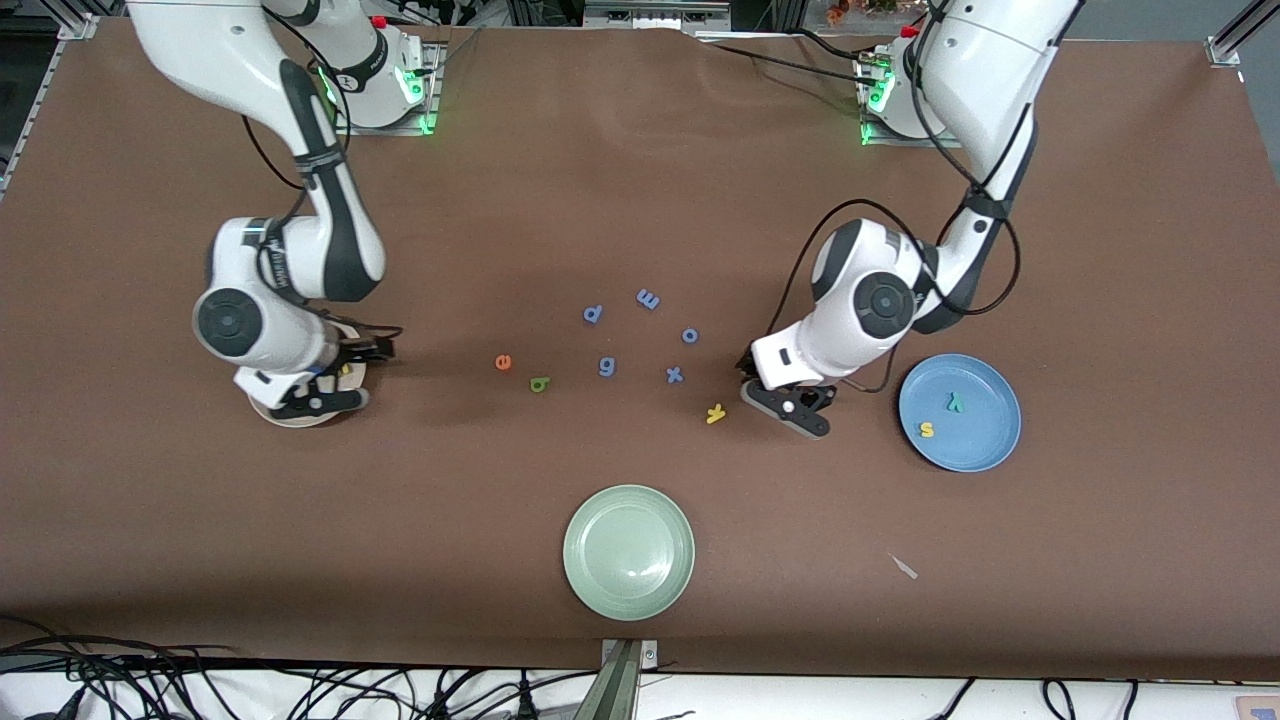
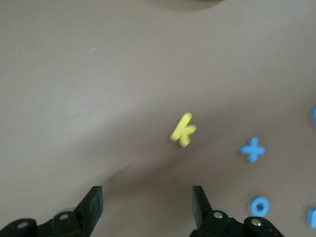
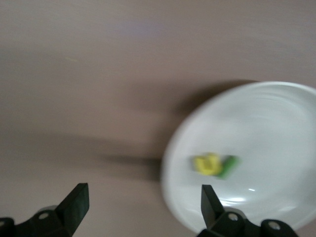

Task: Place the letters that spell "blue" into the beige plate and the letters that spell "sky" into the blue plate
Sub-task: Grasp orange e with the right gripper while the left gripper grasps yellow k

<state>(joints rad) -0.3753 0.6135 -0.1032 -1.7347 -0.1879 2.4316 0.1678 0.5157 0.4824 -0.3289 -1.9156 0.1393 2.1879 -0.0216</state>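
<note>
My right gripper (image 1: 335,385) hangs open just above the beige plate (image 1: 290,420), which it mostly covers in the front view. In the right wrist view the beige plate (image 3: 276,123) holds the yellow "u" (image 3: 207,164) and the green "l" (image 3: 228,167), with nothing between the open jaws (image 3: 143,202). The orange "e" (image 1: 503,362) and green "b" (image 1: 540,384) lie on the table. My left gripper (image 1: 775,392) is open and empty (image 2: 147,202) beside the yellow "k" (image 1: 715,412) (image 2: 183,130). The blue plate (image 1: 985,450) holds the teal "y" (image 1: 955,402) and yellow "s" (image 1: 927,430).
Blue letters lie mid-table: "p" (image 1: 592,314), "m" (image 1: 648,298), "o" (image 1: 690,335), "g" (image 1: 607,367) and "x" (image 1: 675,375), the last close to the "k". A pale green plate (image 1: 628,590) sits nearer the front camera. A small pale scrap (image 1: 905,567) lies near it.
</note>
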